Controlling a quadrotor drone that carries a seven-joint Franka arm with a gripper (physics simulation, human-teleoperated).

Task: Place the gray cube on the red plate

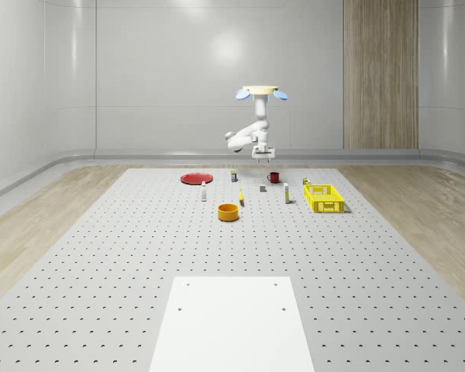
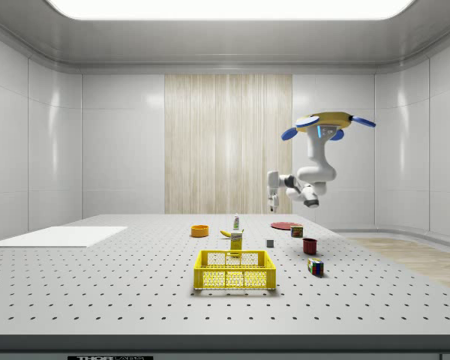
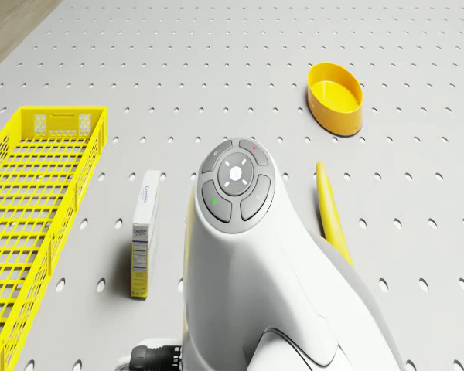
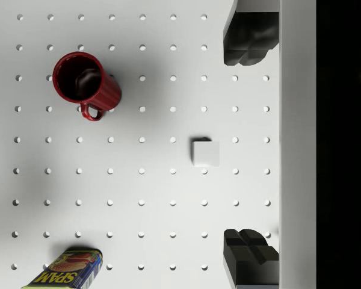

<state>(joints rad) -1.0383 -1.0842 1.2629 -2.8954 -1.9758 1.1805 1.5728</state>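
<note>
The gray cube (image 1: 263,187) (image 2: 270,243) is small and lies on the perforated table, apart from the red plate (image 1: 195,178) (image 2: 285,225), which is further to the whole-scene view's left. The drone (image 1: 261,91) (image 2: 326,124) hovers high over the far part of the table, its arm hanging down. My gripper (image 1: 261,155) (image 2: 272,201) is well above the cube and points down. In the wrist view the gripper (image 4: 248,144) is open, with the gray cube (image 4: 205,153) on the table far below, just beside the line between the two fingers (image 4: 249,39). Nothing is held.
A red mug (image 4: 84,81) (image 1: 273,177) and a Spam can (image 4: 69,271) stand near the cube. A yellow basket (image 1: 325,198) (image 3: 31,209), a yellow bowl (image 1: 229,211) (image 3: 336,97), a banana (image 3: 332,212), a small box (image 3: 143,232) and a white sheet (image 1: 232,325) are on the table.
</note>
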